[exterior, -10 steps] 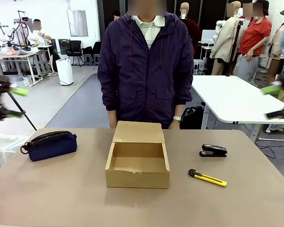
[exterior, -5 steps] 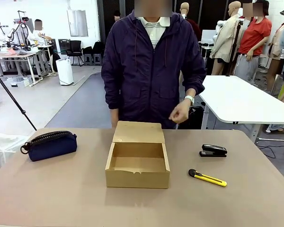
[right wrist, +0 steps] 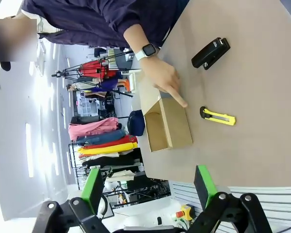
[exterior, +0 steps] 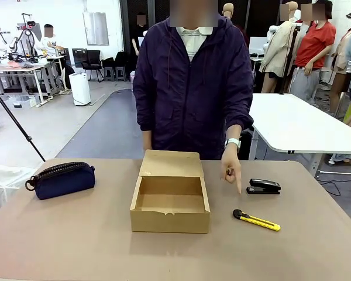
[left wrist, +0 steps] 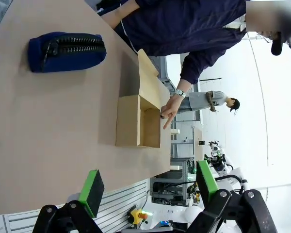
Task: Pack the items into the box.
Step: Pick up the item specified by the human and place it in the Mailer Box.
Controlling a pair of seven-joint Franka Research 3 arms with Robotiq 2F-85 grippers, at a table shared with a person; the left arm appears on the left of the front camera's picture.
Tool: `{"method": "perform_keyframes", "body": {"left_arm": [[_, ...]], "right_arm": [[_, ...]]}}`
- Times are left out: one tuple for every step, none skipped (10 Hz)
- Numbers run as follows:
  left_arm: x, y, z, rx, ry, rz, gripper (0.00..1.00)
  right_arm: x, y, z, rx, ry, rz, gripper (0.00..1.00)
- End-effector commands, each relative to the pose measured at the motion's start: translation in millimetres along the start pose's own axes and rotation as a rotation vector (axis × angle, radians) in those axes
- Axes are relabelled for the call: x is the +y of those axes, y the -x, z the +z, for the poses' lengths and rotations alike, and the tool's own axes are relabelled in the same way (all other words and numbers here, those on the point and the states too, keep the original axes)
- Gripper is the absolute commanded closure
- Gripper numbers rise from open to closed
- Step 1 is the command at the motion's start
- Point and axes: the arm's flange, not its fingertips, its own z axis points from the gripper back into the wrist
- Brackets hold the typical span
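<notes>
Nearest to the robot, the left gripper [left wrist: 149, 187] and the right gripper [right wrist: 148, 187] both hang above the near side of the table [exterior: 76, 240]. Each has its jaws spread wide with nothing between them. The packing seems not yet begun, so the step in hand looks like choosing and approaching the first item. The knife [exterior: 256, 220] lies flat on the robot's right, near the front corner of the box [exterior: 169, 221]. In the right wrist view it is ahead of the open jaws but well apart from them. The box stands in the middle with its flap folded back, and its inside looks empty. The pouch [exterior: 63, 178] lies on the robot's left, apart from the box, and in the left wrist view it is far ahead of those jaws and off to one side. Behind the knife lies the stapler [exterior: 264, 186]. Farther still, the person's hand [exterior: 232, 170] reaches over the table with one finger pointing down between box and stapler, probably toward the knife. The knife is therefore likely the first item, and the right arm is the closer one. The next move would call for lowering the right gripper over the knife, turning the jaws across its slim body, and closing low, because it lies flat on the surface.
</notes>
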Motion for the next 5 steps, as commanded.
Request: {"method": "perform_keyframes", "body": {"left_arm": [[-1.9, 1.0, 2.5, -0.007, 0.022, 0.004, 0.00], [-1.9, 1.0, 2.5, -0.007, 0.022, 0.004, 0.00], [-1.9, 1.0, 2.5, -0.007, 0.022, 0.004, 0.00], [-1.9, 1.0, 2.5, -0.007, 0.022, 0.004, 0.00], [-1.9, 1.0, 2.5, -0.007, 0.022, 0.004, 0.00]], "right_arm": [[1.5, -3.1, 3.5, 0.001, -0.012, 0.001, 0.00], [1.5, -3.1, 3.5, 0.001, -0.012, 0.001, 0.00], [1.5, -3.1, 3.5, 0.001, -0.012, 0.001, 0.00], [1.5, -3.1, 3.5, 0.001, -0.012, 0.001, 0.00], [1.5, -3.1, 3.5, 0.001, -0.012, 0.001, 0.00]]}}
